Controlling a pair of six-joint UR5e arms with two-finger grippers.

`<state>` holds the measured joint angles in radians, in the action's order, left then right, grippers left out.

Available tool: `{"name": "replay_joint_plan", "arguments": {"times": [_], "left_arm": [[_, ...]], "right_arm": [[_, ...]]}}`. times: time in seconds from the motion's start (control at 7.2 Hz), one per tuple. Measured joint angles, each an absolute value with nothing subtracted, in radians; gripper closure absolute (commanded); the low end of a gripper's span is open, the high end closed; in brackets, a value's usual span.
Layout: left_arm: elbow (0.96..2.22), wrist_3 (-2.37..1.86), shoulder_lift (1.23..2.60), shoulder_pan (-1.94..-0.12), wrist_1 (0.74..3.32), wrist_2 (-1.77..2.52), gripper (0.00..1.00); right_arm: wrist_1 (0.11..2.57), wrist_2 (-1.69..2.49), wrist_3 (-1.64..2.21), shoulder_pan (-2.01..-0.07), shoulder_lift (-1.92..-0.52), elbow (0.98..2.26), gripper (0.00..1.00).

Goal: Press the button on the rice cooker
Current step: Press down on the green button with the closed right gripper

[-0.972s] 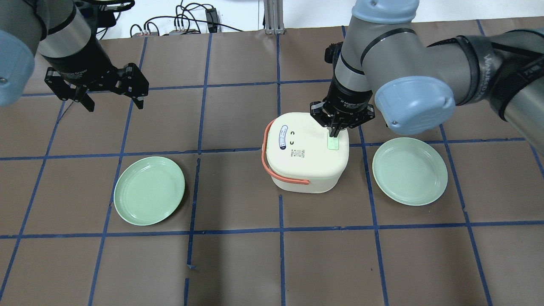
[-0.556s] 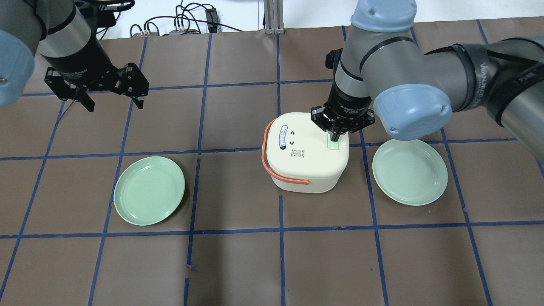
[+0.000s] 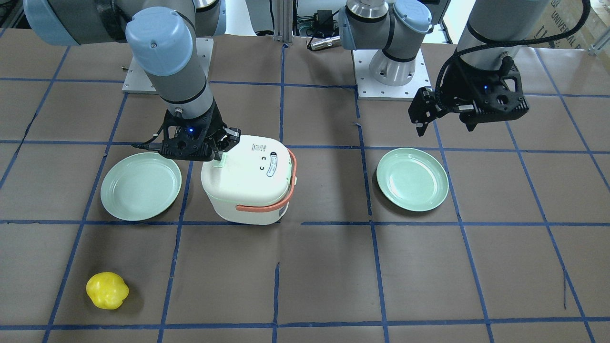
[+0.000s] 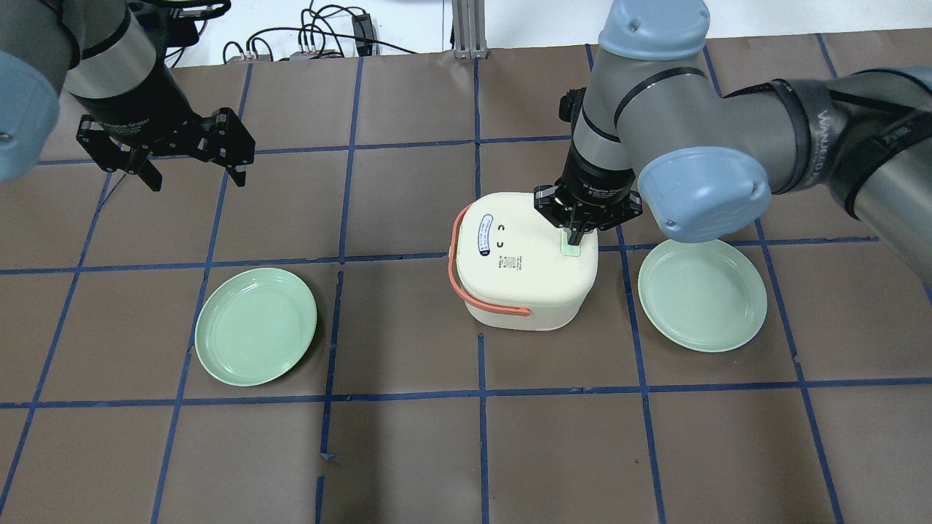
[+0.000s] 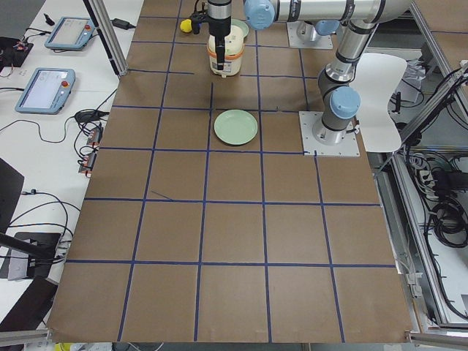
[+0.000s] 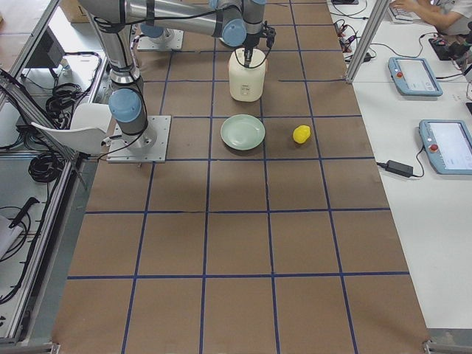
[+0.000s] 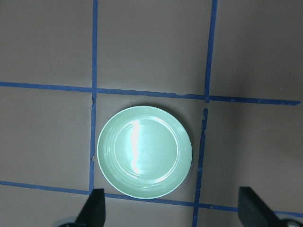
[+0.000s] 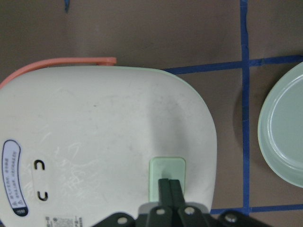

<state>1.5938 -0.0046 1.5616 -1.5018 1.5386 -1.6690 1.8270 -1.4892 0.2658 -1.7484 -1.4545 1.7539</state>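
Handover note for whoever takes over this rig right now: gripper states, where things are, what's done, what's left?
Right gripper: jaws shut, tips on the pale green button on the lid of the small white rice cooker with the salmon handle.
Left gripper: open, empty, hovering off to the side.
Done: button reached; lid shut.
Left: press through if it hasn't clicked (cannot tell), then lift away.
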Motion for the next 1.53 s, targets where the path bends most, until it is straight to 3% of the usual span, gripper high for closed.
{"name": "replay_joint_plan", "arguments": {"times": [1.53], "left_arm": [[1.594,-0.005,1.562,-1.502,1.539,-1.669,0.0]], "right_arm": [[1.831,-1.486,0.264,-1.749,-1.437,1.755,0.85]]}}
